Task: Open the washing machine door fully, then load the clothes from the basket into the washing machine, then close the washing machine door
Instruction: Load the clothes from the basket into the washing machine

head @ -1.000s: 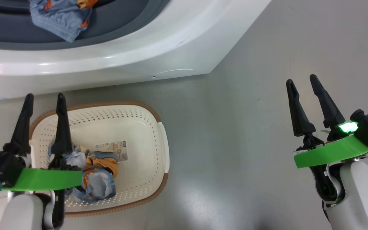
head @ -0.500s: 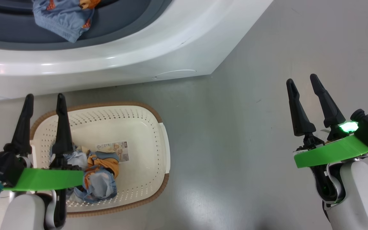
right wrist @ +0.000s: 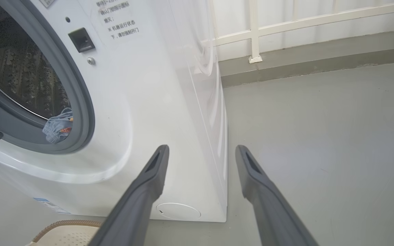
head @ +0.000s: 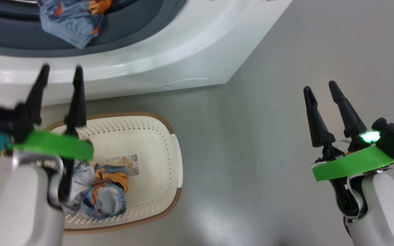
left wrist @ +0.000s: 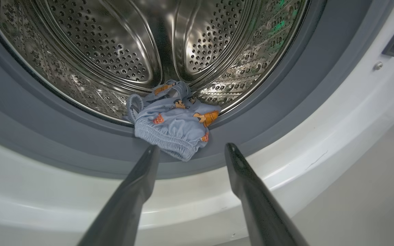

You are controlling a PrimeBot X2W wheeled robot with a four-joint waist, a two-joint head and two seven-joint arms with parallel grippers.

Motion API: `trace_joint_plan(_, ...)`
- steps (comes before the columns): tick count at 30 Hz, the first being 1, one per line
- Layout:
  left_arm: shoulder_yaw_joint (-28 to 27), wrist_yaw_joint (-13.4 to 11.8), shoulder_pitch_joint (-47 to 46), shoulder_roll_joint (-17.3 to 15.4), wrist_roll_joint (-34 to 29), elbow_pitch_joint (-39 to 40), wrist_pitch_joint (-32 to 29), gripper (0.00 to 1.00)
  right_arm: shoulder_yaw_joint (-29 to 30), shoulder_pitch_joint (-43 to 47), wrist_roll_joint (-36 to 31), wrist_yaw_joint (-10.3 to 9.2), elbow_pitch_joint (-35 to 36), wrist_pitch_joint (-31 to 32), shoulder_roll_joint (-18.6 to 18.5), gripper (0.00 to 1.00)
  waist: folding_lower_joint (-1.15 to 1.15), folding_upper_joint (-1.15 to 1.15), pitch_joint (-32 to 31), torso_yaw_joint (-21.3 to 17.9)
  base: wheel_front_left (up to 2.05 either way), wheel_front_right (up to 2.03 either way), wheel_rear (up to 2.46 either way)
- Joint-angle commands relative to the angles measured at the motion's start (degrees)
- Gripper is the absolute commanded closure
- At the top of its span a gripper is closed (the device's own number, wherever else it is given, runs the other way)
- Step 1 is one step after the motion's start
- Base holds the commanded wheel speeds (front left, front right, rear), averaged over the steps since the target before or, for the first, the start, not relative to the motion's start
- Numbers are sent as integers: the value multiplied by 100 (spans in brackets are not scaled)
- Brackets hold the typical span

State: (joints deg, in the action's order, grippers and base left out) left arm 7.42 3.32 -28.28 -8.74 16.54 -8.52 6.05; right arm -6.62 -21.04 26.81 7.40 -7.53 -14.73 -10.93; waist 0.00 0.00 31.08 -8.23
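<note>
Both the left pincer (head: 62, 67) and right pincer (head: 319, 86) stand released, empty. One garment (left wrist: 174, 131) drapes over the washing machine (head: 149, 65) gasket (left wrist: 80, 143); remaining clothes (head: 103, 193) lie bundled in the basket (head: 156, 143).

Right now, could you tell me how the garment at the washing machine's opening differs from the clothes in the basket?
The garment hangs over the grey gasket at the opening of the washing machine, partly inside; the clothes lie on the floor of the basket. The garment is a single piece, fairly spread out; the clothes are a crumpled bundle. Both are light blue fabric with orange-brown prints.
</note>
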Motion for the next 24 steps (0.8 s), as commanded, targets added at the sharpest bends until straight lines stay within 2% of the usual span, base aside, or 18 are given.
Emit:
trace_joint_plan(1,-165,44,-166,-162,28,44,-75,0,-112,183,-10,9,104,-27,-42,0,0,0,-9,-11,0,0,0)
trace_joint_plan(15,-16,109,-2114,-142,309,-2017,-1402,0,-199,188,45,9,53,-27,-19,0,0,0,-31,-208,0,0,0)
trace_joint_plan(24,178,-55,-2924,-117,194,-3106,-1967,0,-187,174,42,9,47,-27,11,0,0,0,9,-281,0,0,0)
